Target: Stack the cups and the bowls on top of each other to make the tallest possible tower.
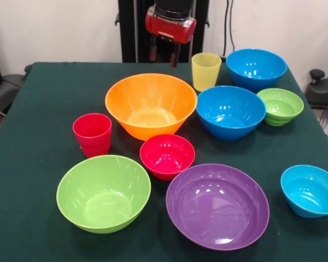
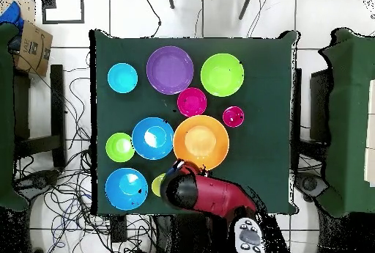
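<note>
The surface [image 1: 38,109] under my arm is covered in dark green cloth, and every piece stands on it alone, mouth up; nothing is stacked on anything.

The purple bowl [image 1: 217,206] is at the near edge in the front view, right of centre. The orange bowl [image 1: 151,105] sits mid-surface, just below where I hang. The lime green bowl [image 1: 103,193] is at the near left, just beside the purple one.

Next come the two medium blue bowls: one [image 1: 230,112] just right of the orange bowl, the other [image 1: 256,69] further back toward the far right corner. The small blue bowl [image 1: 310,191] stands near the right edge, well apart from both and close to the purple bowl's right side. The small red bowl [image 1: 167,156] lies between the orange, lime green and purple bowls. The ribbed green bowl [image 1: 280,106] is just beside the nearer medium blue one, on its right.

The yellow cup [image 1: 206,71] stands at the far side, between the orange bowl and the rear blue bowl. The red cup [image 1: 92,134] stands left of the orange bowl.

My gripper [image 1: 164,56] hangs above the far rim of the orange bowl and left of the yellow cup, its fingers apart and holding nothing.
</note>
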Motion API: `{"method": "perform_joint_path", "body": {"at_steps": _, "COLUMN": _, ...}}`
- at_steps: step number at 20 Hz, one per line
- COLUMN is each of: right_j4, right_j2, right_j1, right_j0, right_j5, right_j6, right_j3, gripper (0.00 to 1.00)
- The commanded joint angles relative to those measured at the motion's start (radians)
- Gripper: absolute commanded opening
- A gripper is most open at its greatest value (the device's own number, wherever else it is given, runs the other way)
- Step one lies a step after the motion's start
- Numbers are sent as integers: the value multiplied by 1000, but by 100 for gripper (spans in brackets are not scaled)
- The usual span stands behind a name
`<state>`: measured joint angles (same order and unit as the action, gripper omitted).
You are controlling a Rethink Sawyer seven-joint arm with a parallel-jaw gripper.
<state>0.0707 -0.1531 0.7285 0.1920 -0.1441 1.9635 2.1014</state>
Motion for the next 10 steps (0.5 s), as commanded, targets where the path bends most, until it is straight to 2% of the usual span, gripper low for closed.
{"method": "perform_joint_path", "body": {"at_steps": 1, "right_j4": -144, "right_j2": -56, "right_j1": -108, "right_j0": -105, "right_j5": 160, "right_j6": 329, "right_j3": -15, "gripper": 100}}
{"method": "perform_joint_path", "body": {"at_steps": 6, "right_j4": -259, "right_j2": -159, "right_j1": -174, "right_j0": -191, "right_j5": 207, "right_j6": 401, "right_j3": -11, "gripper": 100}}
{"method": "perform_joint_path", "body": {"at_steps": 7, "right_j4": -258, "right_j2": -164, "right_j1": -182, "right_j0": -191, "right_j5": 208, "right_j6": 394, "right_j3": -13, "gripper": 100}}
{"method": "perform_joint_path", "body": {"at_steps": 8, "right_j4": -208, "right_j2": -150, "right_j1": -193, "right_j0": -161, "right_j5": 194, "right_j6": 336, "right_j3": -30, "gripper": 100}}
{"method": "perform_joint_path", "body": {"at_steps": 9, "right_j4": -200, "right_j2": -139, "right_j1": -204, "right_j0": -148, "right_j5": 205, "right_j6": 334, "right_j3": -28, "gripper": 100}}
{"method": "perform_joint_path", "body": {"at_steps": 10, "right_j4": -153, "right_j2": -133, "right_j1": -224, "right_j0": -130, "right_j5": 227, "right_j6": 295, "right_j3": -42, "gripper": 100}}
